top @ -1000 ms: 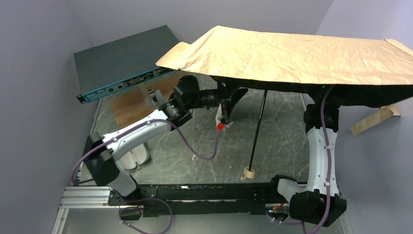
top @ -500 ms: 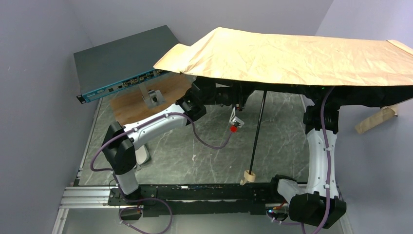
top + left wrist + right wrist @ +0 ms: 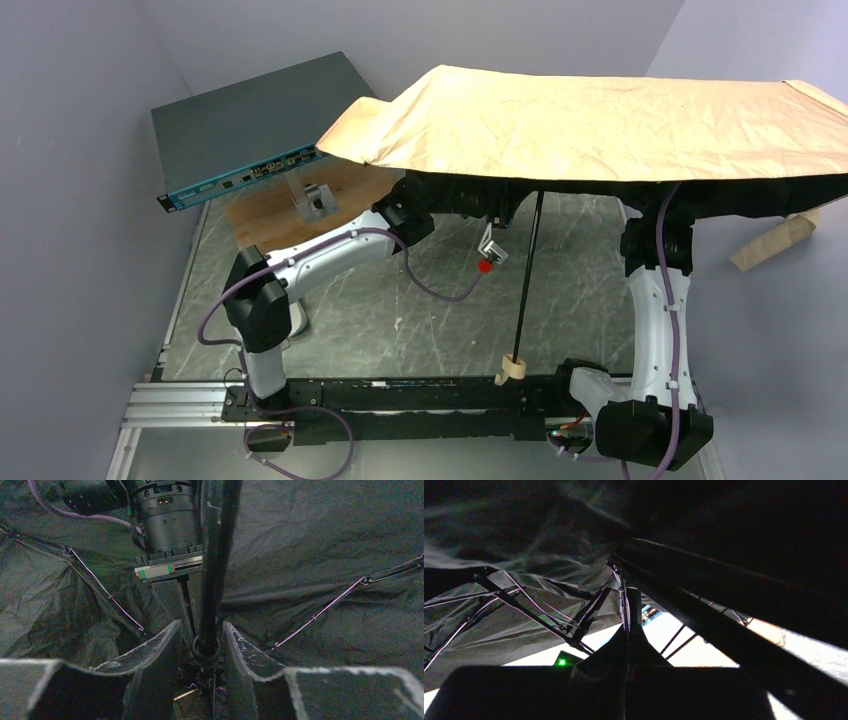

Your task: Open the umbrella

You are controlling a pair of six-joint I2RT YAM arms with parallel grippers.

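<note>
- Umbrella (image 3: 600, 125) canopy lies spread wide across the far side of the top view, tan fabric up and black lining beneath.
- Its thin black shaft (image 3: 528, 280) slants down from under the canopy to the cream handle (image 3: 513, 367), which sits at the near edge of the dark marbled table (image 3: 400, 300).
- Left gripper (image 3: 201, 627) is up under the canopy. Its fingers (image 3: 155, 652) are parted and flank the shaft at a black ring, with a dark gap showing on one side.
- Right gripper (image 3: 628, 632) shows only as a dark silhouette. Its fingers are drawn together to a point on a thin upright strut of the umbrella's frame.
- The left gripper's wrist camera with a red cable plug shows below the canopy, just beside the shaft.
- A dark network switch (image 3: 260, 125) with a teal front sits at the far left, beside a wooden board (image 3: 265, 215) carrying a small metal bracket (image 3: 315, 198).
</note>
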